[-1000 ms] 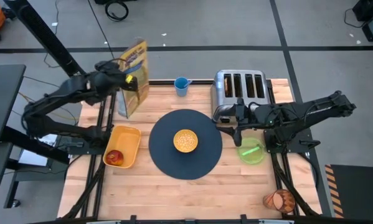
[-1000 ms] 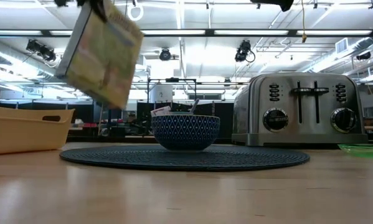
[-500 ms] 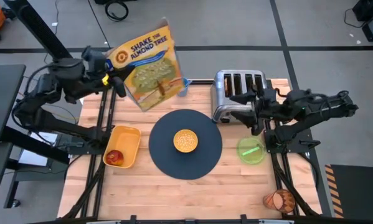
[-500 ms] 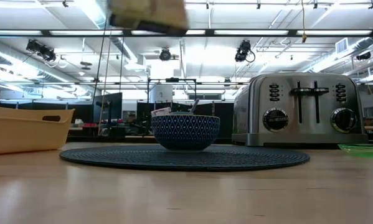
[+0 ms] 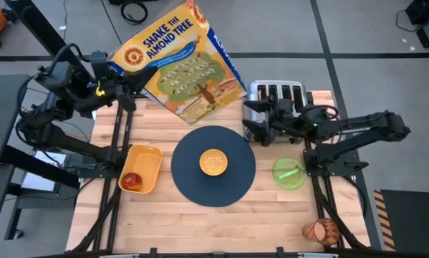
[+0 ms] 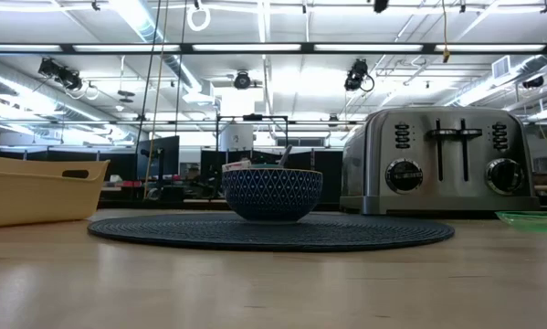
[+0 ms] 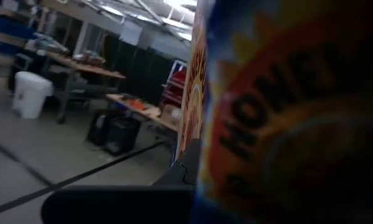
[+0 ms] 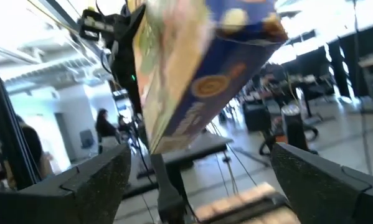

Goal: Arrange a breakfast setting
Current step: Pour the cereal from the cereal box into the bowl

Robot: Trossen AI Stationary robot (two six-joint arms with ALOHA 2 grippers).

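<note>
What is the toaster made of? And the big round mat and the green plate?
The toaster looks like shiny metal: its sides mirror the room lights. The round mat seems woven, maybe fabric or plastic cord; its dark surface shows a ribbed weave. The green plate is see-through, so probably plastic or glass; which one is hard to tell.

One cereal box, clamped between the left gripper's closed fingers. One toaster, with four slots, just under the right gripper's spread fingers. One round mat, carrying one bowl. One yellow bin, holding one apple. One green plate, with one green object lying on it; what it is cannot be told. One orange-brown cup at the table's near corner. Two arms, two grippers. At least two people stand in the room beyond, seen from the right wrist.
</note>
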